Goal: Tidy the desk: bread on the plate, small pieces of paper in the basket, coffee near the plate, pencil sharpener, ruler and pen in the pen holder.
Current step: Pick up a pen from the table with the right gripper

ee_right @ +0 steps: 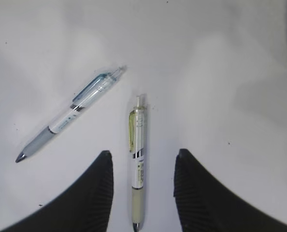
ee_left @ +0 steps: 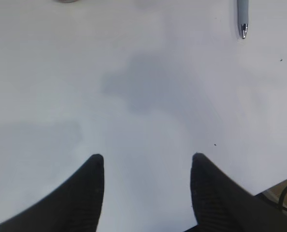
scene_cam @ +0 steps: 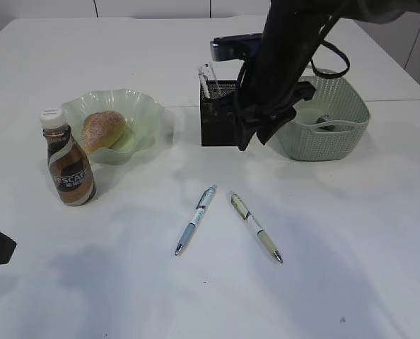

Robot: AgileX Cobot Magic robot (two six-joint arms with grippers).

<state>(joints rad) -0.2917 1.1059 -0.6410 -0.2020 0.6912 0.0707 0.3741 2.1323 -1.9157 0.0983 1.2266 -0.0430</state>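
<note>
The bread [scene_cam: 102, 129] lies in the plate [scene_cam: 141, 102], with the coffee [scene_cam: 68, 166] upright beside it. The clear ruler [scene_cam: 208, 79] stands in the pen holder [scene_cam: 216, 120]. Two pens lie on the desk [scene_cam: 337, 282]: a blue one [scene_cam: 196, 219] [ee_right: 68, 116] and a yellow-green one [scene_cam: 255, 226] [ee_right: 137, 140]. My right gripper [scene_cam: 249, 141] [ee_right: 142, 157] hangs open above the desk in front of the pen holder, and the yellow-green pen shows between its fingers, untouched. My left gripper [ee_left: 147, 157] is open over bare desk at the front left. The pencil sharpener is out of view.
The basket [scene_cam: 337, 138] stands right of the pen holder, with a small dark thing [scene_cam: 325, 121] inside that I cannot identify. The blue pen's tip [ee_left: 242, 21] shows at the top right of the left wrist view. The right arm hides part of the pen holder.
</note>
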